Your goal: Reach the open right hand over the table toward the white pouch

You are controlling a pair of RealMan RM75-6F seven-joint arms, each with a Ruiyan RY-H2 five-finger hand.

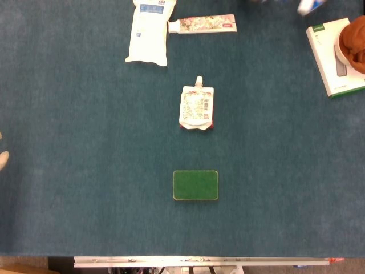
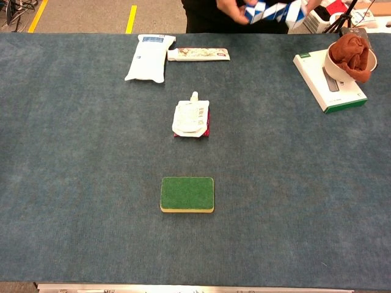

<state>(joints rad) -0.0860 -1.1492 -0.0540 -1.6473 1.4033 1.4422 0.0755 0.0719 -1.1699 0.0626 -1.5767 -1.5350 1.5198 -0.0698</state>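
Observation:
A small white spouted pouch (image 1: pixel 197 107) (image 2: pixel 191 118) lies flat at the table's middle, spout pointing to the far side, on top of something red. A larger white pouch with a blue label (image 1: pixel 148 31) (image 2: pixel 148 57) lies at the far left-centre. Neither view shows my right hand. Of my left hand (image 1: pixel 3 158) only a pale sliver shows at the left edge of the head view, far from both pouches; how its fingers stand is hidden.
A green sponge (image 1: pixel 195 185) (image 2: pixel 187 194) lies nearer than the spouted pouch. A tube (image 1: pixel 202 24) lies beside the large pouch. At the far right a white box (image 2: pixel 322 82) carries a bowl with a brown cloth (image 2: pixel 351 55). A person's hands hold a blue-and-white snake puzzle (image 2: pixel 275 11) beyond the far edge.

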